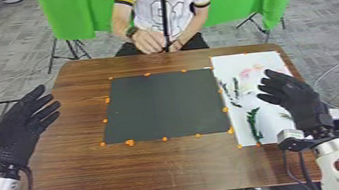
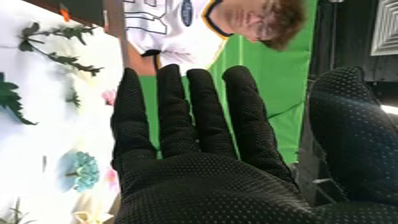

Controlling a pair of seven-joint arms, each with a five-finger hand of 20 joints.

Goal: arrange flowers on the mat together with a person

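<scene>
While the Stems Lie on White, Both Hands Are Empty

Where the counter (image 1: 138,179) runs up its right side, a leafy green sprig (image 1: 254,124) lies on the near part of the white sheet (image 1: 233,62). It should be light and bendy, easiest to pinch low on the bare stem. The left hand (image 1: 26,128) is raised at the counter's left edge, fingers straight, nothing in it. Near the right edge the right hand (image 1: 293,100) is wide open, thumb well apart from its straight fingers, and empty too. Between them lies the dark mat (image 1: 162,106), bare of flowers. Farther up the sheet are thin dark-leaved stems (image 1: 236,87), likely to slide if nudged. Beyond them, toward the counter's far right corner, the pink flowers (image 1: 246,72) look soft-petalled; a squeeze could crush them, so the stem is the place to grip.
</scene>
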